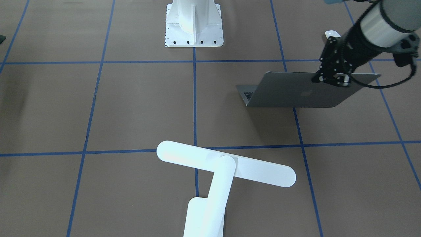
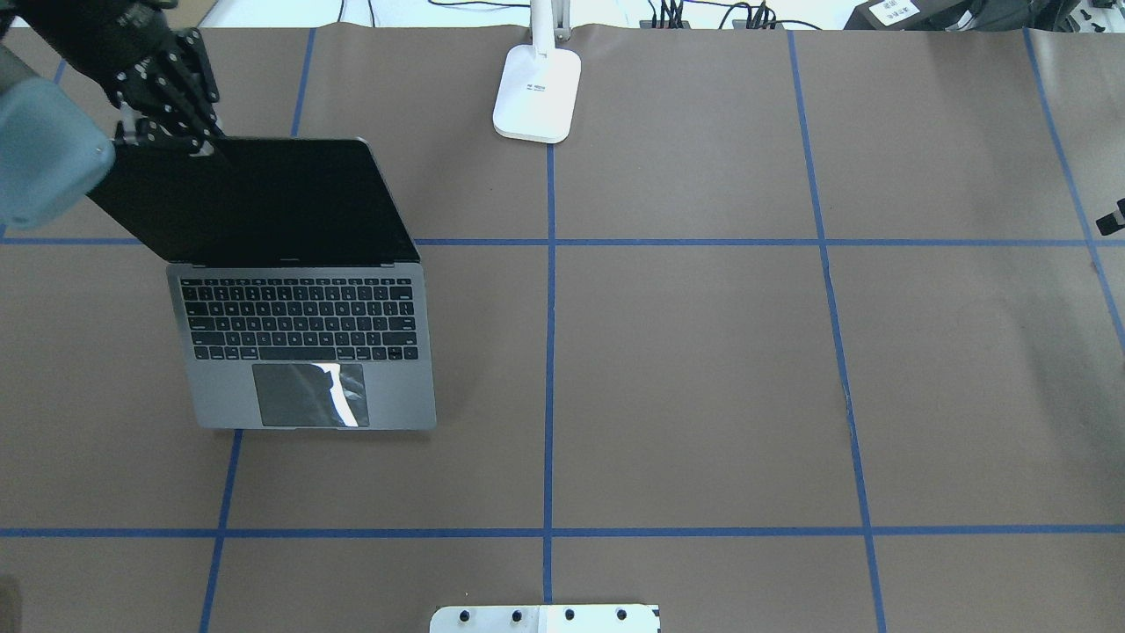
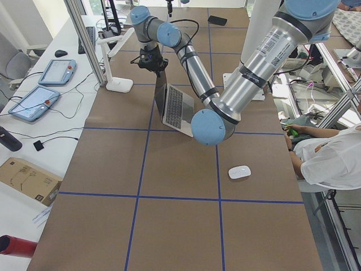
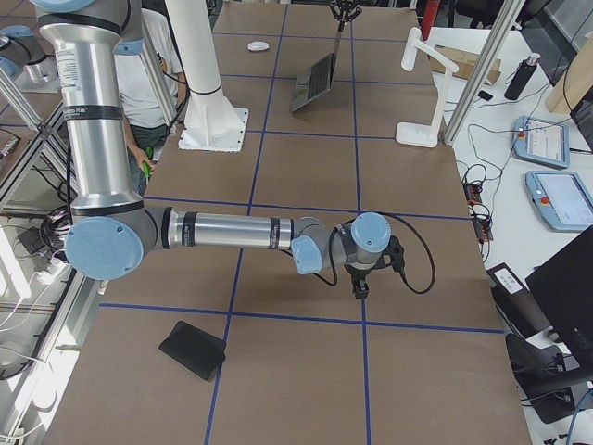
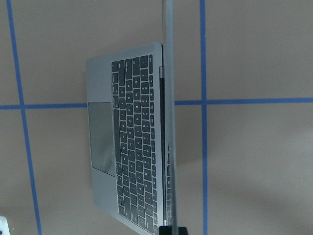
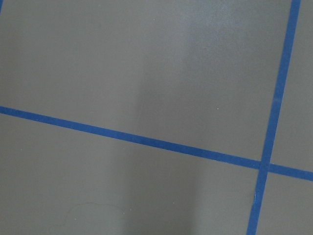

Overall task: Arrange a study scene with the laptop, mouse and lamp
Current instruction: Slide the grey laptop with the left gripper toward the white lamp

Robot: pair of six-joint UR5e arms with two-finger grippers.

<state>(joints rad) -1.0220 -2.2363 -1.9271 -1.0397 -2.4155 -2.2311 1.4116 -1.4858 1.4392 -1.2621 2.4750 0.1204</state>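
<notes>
**Front view.** The left gripper (image 1: 335, 79) covers a stretch of the top edge of the laptop (image 1: 296, 93) lid. We see only the lid's back and a strip of keys at one corner. The mouse (image 1: 333, 33) shows as a white sliver behind the gripper, on the robot's side of the laptop. The lamp (image 1: 227, 168) is cut off at its foot by the frame's lower edge. The mount (image 1: 194, 33) is cut off at the top.

**Overhead.** The laptop hangs open in the air over the left part of the table (image 2: 703, 352), keys toward the robot and lid raised. The left jaws pinch the lid's top edge near its middle. Of the lamp, only the foot shows at the far edge.

**Left side view.** The left arm's elbow hides one corner of the laptop's base. The mouse lies on the table well apart from the laptop, toward this end. The lamp stands near the laptop, on the far side from the robot.

**Right side view.** The right gripper (image 4: 359, 289) hangs pointing down over bare table, well apart from all three items. We cannot tell how its jaws stand. A black mat (image 4: 193, 349) lies near this end.

**Left wrist.** The lid appears edge-on, a thin line running down to a dark fingertip cut off at the bottom edge. The keyboard lies to its left.

**Right wrist.** Only table surface and blue tape are visible.
</notes>
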